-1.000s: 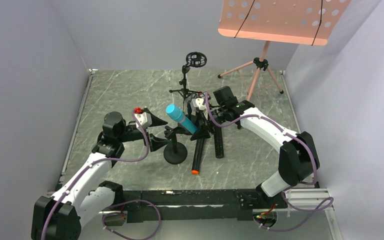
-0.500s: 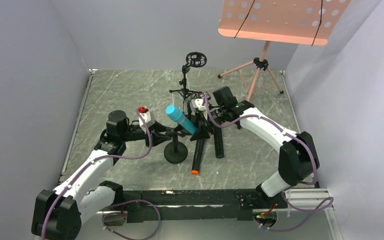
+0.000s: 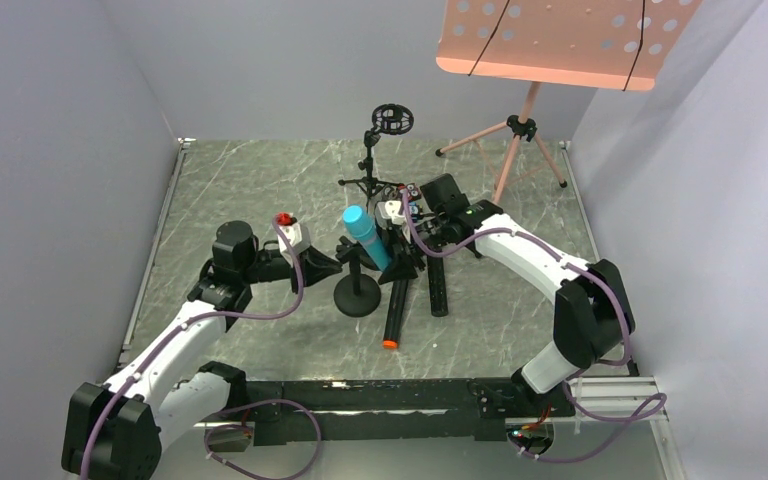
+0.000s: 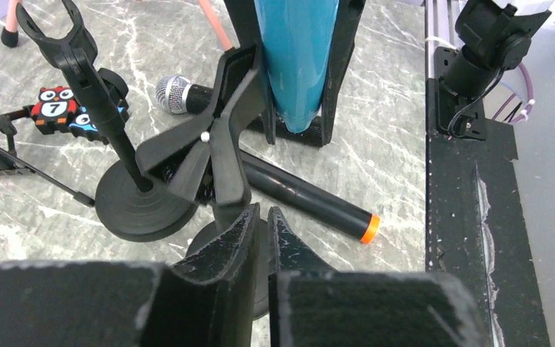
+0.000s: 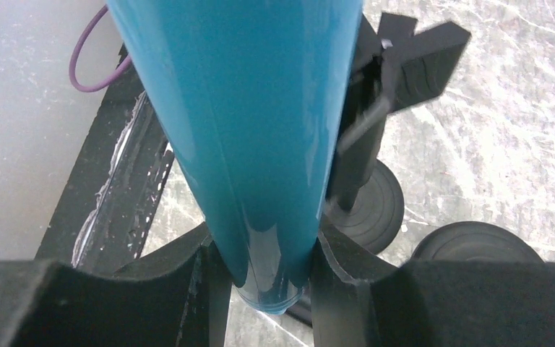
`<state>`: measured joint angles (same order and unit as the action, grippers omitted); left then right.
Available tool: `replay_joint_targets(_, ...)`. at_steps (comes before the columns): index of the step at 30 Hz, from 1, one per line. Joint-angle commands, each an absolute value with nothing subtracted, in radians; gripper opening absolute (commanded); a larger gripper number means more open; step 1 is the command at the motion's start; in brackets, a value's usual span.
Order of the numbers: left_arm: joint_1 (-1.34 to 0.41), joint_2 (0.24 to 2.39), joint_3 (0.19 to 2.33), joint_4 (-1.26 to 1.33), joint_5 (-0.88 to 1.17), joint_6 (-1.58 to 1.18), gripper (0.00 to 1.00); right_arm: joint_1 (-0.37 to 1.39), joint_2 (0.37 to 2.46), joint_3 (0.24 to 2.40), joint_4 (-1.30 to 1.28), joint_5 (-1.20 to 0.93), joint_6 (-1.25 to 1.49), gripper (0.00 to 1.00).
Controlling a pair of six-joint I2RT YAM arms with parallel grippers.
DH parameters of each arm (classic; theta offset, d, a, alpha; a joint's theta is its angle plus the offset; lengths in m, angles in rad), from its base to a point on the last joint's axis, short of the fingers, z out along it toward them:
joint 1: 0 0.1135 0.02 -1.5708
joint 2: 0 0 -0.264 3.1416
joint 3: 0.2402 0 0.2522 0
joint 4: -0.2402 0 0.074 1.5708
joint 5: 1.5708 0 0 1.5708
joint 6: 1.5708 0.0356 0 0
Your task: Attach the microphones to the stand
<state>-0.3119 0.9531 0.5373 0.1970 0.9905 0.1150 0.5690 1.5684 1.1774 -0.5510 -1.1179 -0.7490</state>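
Note:
My right gripper point(image 3: 401, 262) point(image 5: 271, 267) is shut on the tail of the light blue microphone point(image 3: 364, 233) point(image 5: 246, 123) point(image 4: 300, 65), which stands steeply tilted. My left gripper point(image 3: 328, 265) point(image 4: 261, 213) is shut just short of the post of a round-based stand point(image 3: 358, 297), just under its clip point(image 4: 217, 144). That clip rests against the blue microphone's side. The black microphone with the orange end point(image 3: 394, 315) point(image 4: 311, 202) lies flat on the table. Beside it lies the black microphone point(image 3: 438, 288) with the silver mesh head point(image 4: 173, 92).
A second round-based stand point(image 4: 144, 202) with a clip on top stands close by, just behind. At the back are a tripod stand with a ring mount point(image 3: 391, 118) and a pink music stand point(image 3: 520, 130). An owl card point(image 4: 58, 108) lies on the table. A black rail point(image 3: 390, 400) runs along the near edge.
My left gripper shut just short of the stand's post. The stand's base shifted slightly right and back. The blue microphone now stands more upright.

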Motion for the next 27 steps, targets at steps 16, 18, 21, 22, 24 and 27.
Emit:
replay_joint_targets(16, -0.298, 0.993, 0.709, 0.071, 1.031, 0.301, 0.99, 0.502, 1.478, 1.17, -0.539, -1.126, -0.801, 0.04)
replay_joint_targets(18, -0.296, 1.052, 0.749, 0.059, 1.052, 0.314, 0.99, 0.499, 1.477, 1.166, -0.541, -1.128, -0.803, 0.04)
replay_joint_targets(21, -0.296, 1.104, 0.776, 0.074, 1.084, 0.323, 0.99, 0.497, 1.474, 1.156, -0.535, -1.133, -0.803, 0.04)
replay_joint_targets(22, -0.297, 1.119, 0.782, 0.077, 1.099, 0.328, 0.99, 0.497, 1.472, 1.153, -0.533, -1.134, -0.803, 0.04)
replay_joint_targets(24, -0.296, 1.148, 0.806, 0.052, 1.137, 0.346, 0.97, 0.496, 1.475, 1.155, -0.534, -1.137, -0.802, 0.04)
replay_joint_targets(27, -0.296, 1.187, 0.845, -0.032, 1.19, 0.393, 0.94, 0.495, 1.48, 1.16, -0.541, -1.139, -0.807, 0.04)
